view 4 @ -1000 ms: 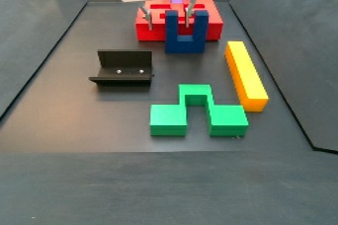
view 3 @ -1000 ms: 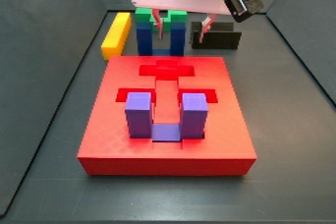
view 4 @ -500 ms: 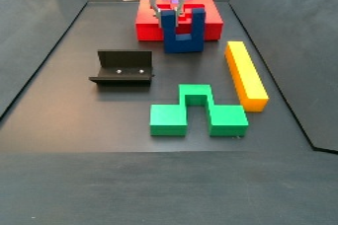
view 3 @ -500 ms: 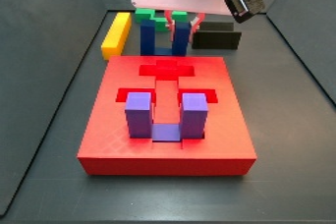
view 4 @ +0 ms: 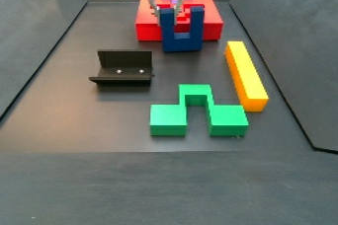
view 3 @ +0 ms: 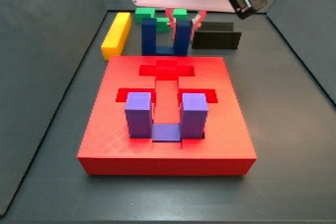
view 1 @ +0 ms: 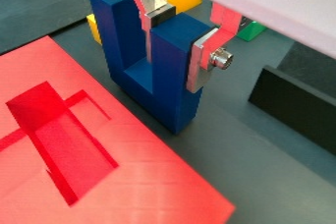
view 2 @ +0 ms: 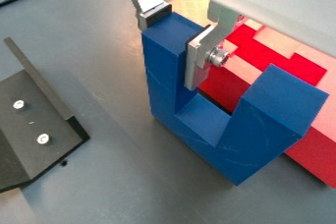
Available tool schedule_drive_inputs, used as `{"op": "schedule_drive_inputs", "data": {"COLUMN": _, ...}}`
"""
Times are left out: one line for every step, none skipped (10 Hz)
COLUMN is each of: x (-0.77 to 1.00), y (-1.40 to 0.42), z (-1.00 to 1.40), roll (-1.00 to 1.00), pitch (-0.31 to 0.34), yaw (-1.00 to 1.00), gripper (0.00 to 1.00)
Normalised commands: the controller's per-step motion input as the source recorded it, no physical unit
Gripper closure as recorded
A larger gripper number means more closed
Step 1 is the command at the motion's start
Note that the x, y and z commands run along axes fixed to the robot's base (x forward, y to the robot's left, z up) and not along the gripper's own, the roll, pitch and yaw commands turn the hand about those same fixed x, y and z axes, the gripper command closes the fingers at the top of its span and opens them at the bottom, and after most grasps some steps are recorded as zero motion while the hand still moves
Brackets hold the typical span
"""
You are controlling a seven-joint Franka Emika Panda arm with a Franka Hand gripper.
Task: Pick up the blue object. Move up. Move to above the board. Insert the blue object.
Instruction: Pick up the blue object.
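Gripper (view 2: 180,33) clamped on one prong of the blue object (view 2: 217,120), silver fingers (view 2: 206,53) pressed against opposite faces of that prong in both wrist views. Blue object (view 1: 151,56) held upright, prongs up, base just off the edge of the board (view 1: 92,159), at the dark table; whether clear of the table or touching it, could not be told. In a side view, blue object (view 3: 168,33) seen beyond the far edge of the board (view 3: 164,120), under the gripper (view 3: 171,19), with the green block (view 3: 155,17) and yellow bar (view 3: 118,31) behind and beside it. Purple U-shaped block (view 3: 160,113) stood seated in the board's near recess, prongs up; cross-shaped recess (view 3: 165,70) nearer the blue object lay open. In a side view from the opposite end, blue object (view 4: 180,30) stood in front of the board (view 4: 148,22), below the gripper (view 4: 168,6). Fixture (view 4: 122,68) sat on the table well apart from it, with the green block (view 4: 196,112) nearer the camera and the yellow bar (view 4: 244,73) alongside.
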Motion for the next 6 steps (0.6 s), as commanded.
{"op": "schedule_drive_inputs", "data": {"x": 0.0, "y": 0.0, "z": 0.0, "roll": 0.0, "pitch": 0.0, "yaw": 0.0, "gripper": 1.0}}
{"op": "schedule_drive_inputs", "data": {"x": 0.0, "y": 0.0, "z": 0.0, "roll": 0.0, "pitch": 0.0, "yaw": 0.0, "gripper": 1.0}}
{"op": "schedule_drive_inputs", "data": {"x": 0.0, "y": 0.0, "z": 0.0, "roll": 0.0, "pitch": 0.0, "yaw": 0.0, "gripper": 1.0}}
{"op": "schedule_drive_inputs", "data": {"x": 0.0, "y": 0.0, "z": 0.0, "roll": 0.0, "pitch": 0.0, "yaw": 0.0, "gripper": 1.0}}
{"op": "schedule_drive_inputs", "data": {"x": 0.0, "y": 0.0, "z": 0.0, "roll": 0.0, "pitch": 0.0, "yaw": 0.0, "gripper": 1.0}}
{"op": "schedule_drive_inputs", "data": {"x": 0.0, "y": 0.0, "z": 0.0, "roll": 0.0, "pitch": 0.0, "yaw": 0.0, "gripper": 1.0}}
